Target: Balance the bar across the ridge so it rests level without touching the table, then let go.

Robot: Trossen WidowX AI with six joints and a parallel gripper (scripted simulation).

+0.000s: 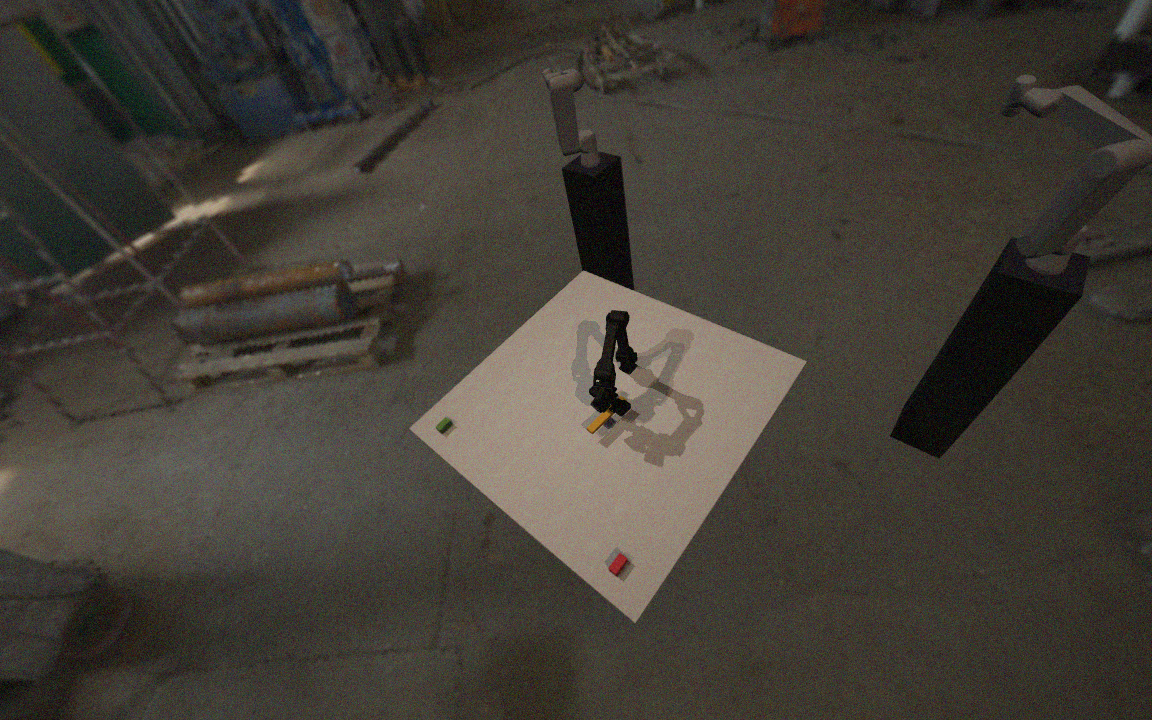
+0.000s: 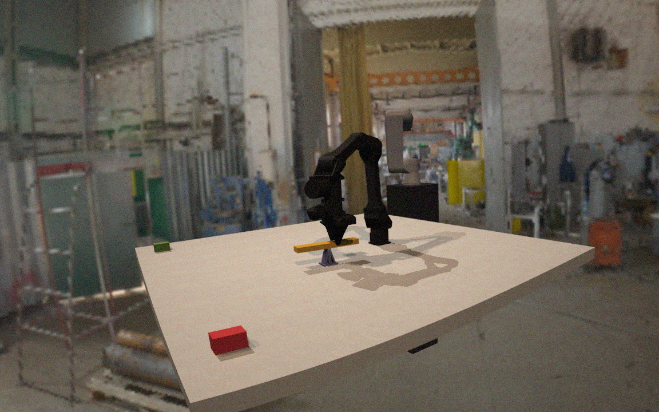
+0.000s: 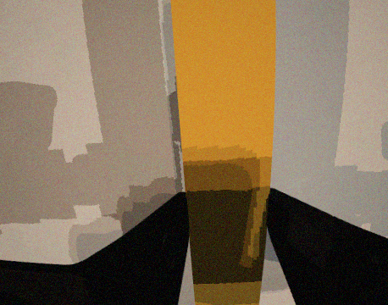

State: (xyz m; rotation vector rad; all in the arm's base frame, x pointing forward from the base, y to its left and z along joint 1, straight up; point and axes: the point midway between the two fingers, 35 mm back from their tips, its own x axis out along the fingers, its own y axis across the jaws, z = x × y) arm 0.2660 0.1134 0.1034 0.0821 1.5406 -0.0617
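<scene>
Work on the pale, flat tabletop (image 1: 508, 465) (image 2: 321, 307) (image 3: 16, 42) looks most of the way done. Nearest me, a small red rectangular block (image 1: 618, 563) (image 2: 227, 340) sits off toward a corner, well apart from the job. Farther in, the slim orange-yellow bar (image 1: 598, 421) (image 2: 311, 248) (image 3: 225, 85) lies across the small purplish-grey ridge (image 2: 328, 257), both ends off the table. Getting it up there seems done; letting go is what's left, and the balance can only be proved then.

It looks straight, flat-faced and smooth, darkened by shadow where it's held. It seems near level, though from my slanted angle I can't swear to that, or to the bar's full weight being on the ridge.

Just past the ridge, the black gripper (image 1: 611, 408) (image 2: 339, 242) (image 3: 226, 199) is closed partway, pinching the bar's sides, off toward the end nearer the black jointed arm's (image 1: 607, 353) (image 2: 357, 141) base. Farther back, a small green block (image 1: 444, 424) (image 2: 161, 246) sits near another corner, out of the way.
</scene>
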